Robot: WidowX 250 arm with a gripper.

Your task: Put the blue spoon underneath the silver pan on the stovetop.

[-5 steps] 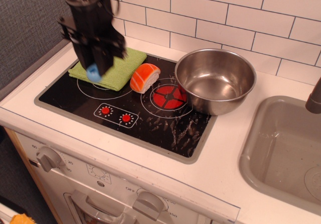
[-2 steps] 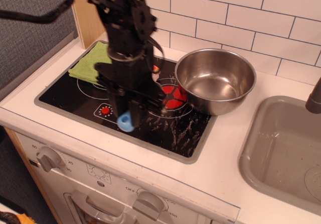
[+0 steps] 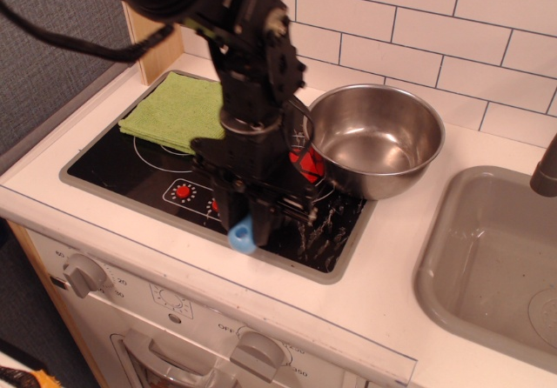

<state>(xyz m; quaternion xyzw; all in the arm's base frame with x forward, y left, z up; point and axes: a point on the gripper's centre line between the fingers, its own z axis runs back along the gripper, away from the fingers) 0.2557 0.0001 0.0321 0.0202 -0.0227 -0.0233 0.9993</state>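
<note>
My gripper (image 3: 248, 223) points down over the front middle of the black stovetop (image 3: 113, 166), shut on the blue spoon (image 3: 243, 235). Only the spoon's light-blue handle end with its hole shows below the fingers, close above the glass near the front frame. The silver pan (image 3: 374, 137) stands on the stovetop's back right, partly on the red burner, to the right of and behind my gripper. The spoon's grey bowl is hidden by the gripper.
A green cloth (image 3: 174, 110) lies at the stovetop's back left. A grey sink basin (image 3: 492, 257) is at the right. Oven knobs (image 3: 83, 273) sit on the front panel below. White tiled wall runs behind. The sushi piece is hidden behind my arm.
My gripper has carried the blue spoon from above the green cloth at the back left, across the stovetop to the front middle, moving right and toward the front edge.
</note>
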